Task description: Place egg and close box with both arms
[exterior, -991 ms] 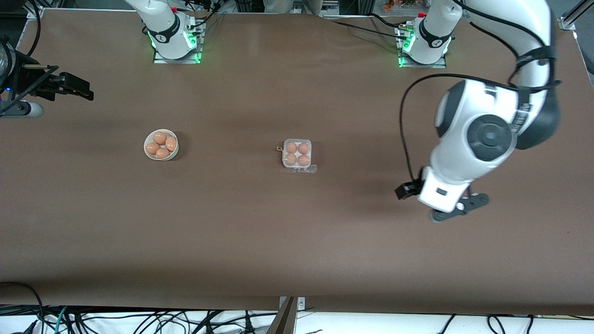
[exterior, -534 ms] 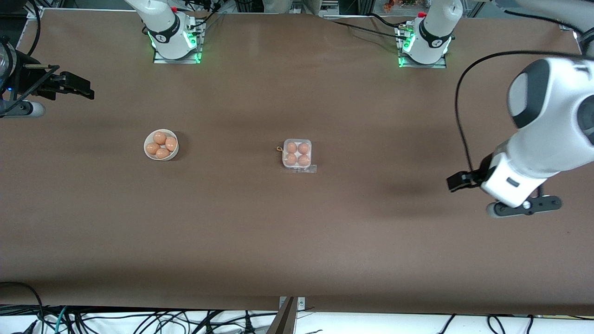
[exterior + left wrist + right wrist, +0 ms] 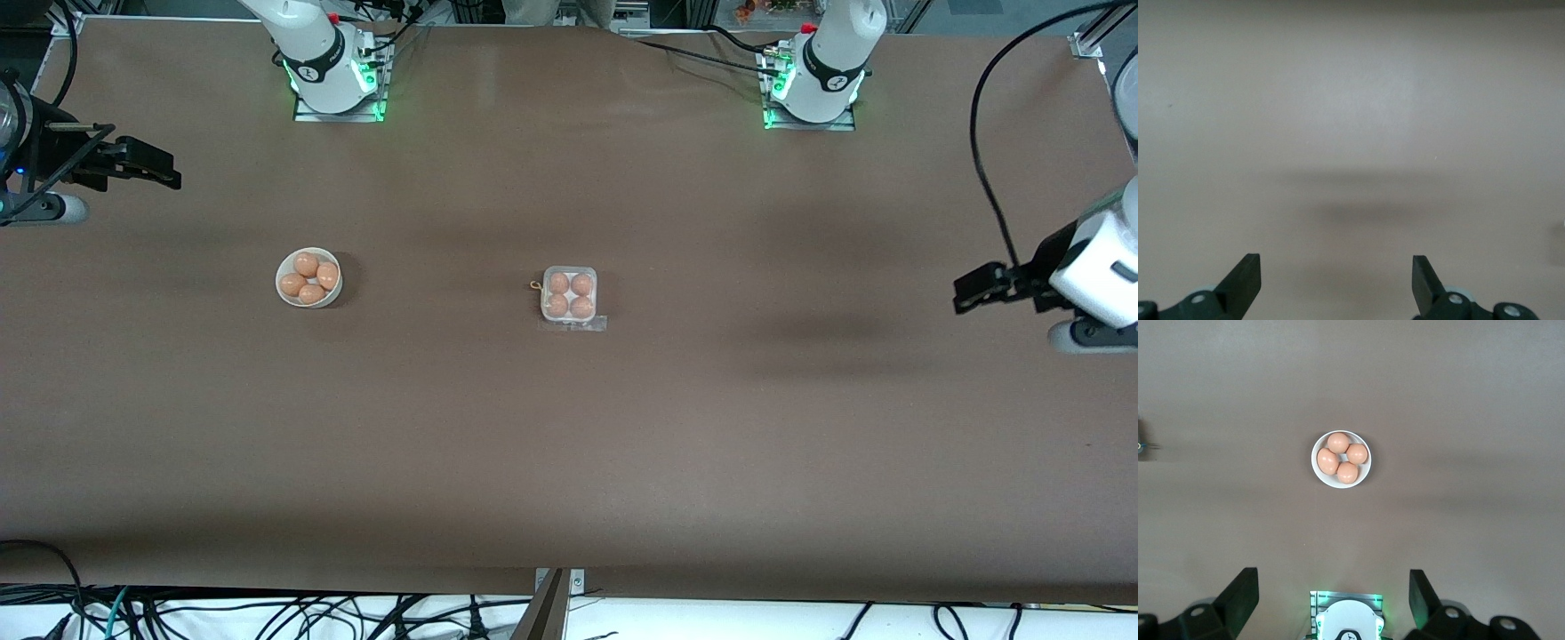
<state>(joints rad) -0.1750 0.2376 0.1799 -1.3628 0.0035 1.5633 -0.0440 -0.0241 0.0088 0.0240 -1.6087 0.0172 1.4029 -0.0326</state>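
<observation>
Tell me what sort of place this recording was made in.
Most likely a robotics lab bench: two arm bases bolted to a brown table, loose cables along its edge, and staged props, a bowl of eggs and the box.

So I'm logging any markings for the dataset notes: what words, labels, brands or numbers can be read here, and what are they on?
None can be read.
Right arm's base: a small round mark on the black band, too small to read.
Left arm's base: the same kind of mark, too small to read.
Box, bowl, table: no text.
</observation>
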